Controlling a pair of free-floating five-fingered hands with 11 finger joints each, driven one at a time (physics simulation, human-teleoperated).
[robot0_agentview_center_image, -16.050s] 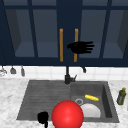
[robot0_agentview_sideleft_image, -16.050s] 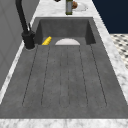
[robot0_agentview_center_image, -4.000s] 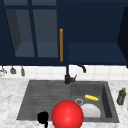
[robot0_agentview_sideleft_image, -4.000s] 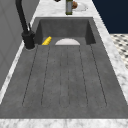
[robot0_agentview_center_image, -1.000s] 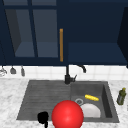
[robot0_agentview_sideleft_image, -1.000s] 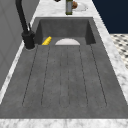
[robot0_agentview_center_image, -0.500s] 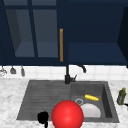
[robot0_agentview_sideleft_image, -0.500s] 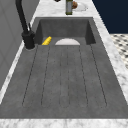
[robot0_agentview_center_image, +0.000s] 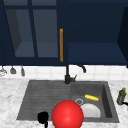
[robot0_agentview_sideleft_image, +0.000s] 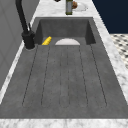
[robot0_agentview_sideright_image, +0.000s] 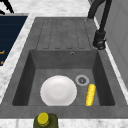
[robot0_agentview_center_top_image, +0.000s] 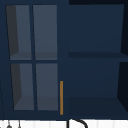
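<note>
My left hand (robot0_agentview_center_image: 43, 117) hangs low at the front left of the sink, just left of a red ball (robot0_agentview_center_image: 67, 115). Its fingers show as thin straight black strokes at the far left corner in the right side view (robot0_agentview_sideright_image: 5, 6), holding nothing. The wall cabinet's right door stands open, baring dark blue shelves (robot0_agentview_center_image: 96, 53) (robot0_agentview_center_top_image: 96, 55). The left glass door (robot0_agentview_center_image: 35, 32) is closed, its orange handle (robot0_agentview_center_image: 61, 45) (robot0_agentview_center_top_image: 61, 97) upright. In the basin lie a white plate (robot0_agentview_sideright_image: 58, 90) (robot0_agentview_center_image: 90, 110) and a yellow corn cob (robot0_agentview_sideright_image: 90, 94) (robot0_agentview_center_image: 91, 97) (robot0_agentview_sideleft_image: 46, 40).
A black faucet (robot0_agentview_center_image: 67, 75) (robot0_agentview_sideleft_image: 26, 32) (robot0_agentview_sideright_image: 100, 37) stands behind the sink. The ribbed drainboard (robot0_agentview_sideleft_image: 65, 75) takes the sink's left half. An olive bottle (robot0_agentview_center_image: 121, 96) (robot0_agentview_sideright_image: 45, 120) stands on the right counter. Utensils (robot0_agentview_center_image: 12, 70) hang on the left wall.
Sixteen seconds ago the right hand was at the cabinet handles and both doors were closed; since then the right door has opened and that hand has left. Only the right hand has moved in the last four seconds.
</note>
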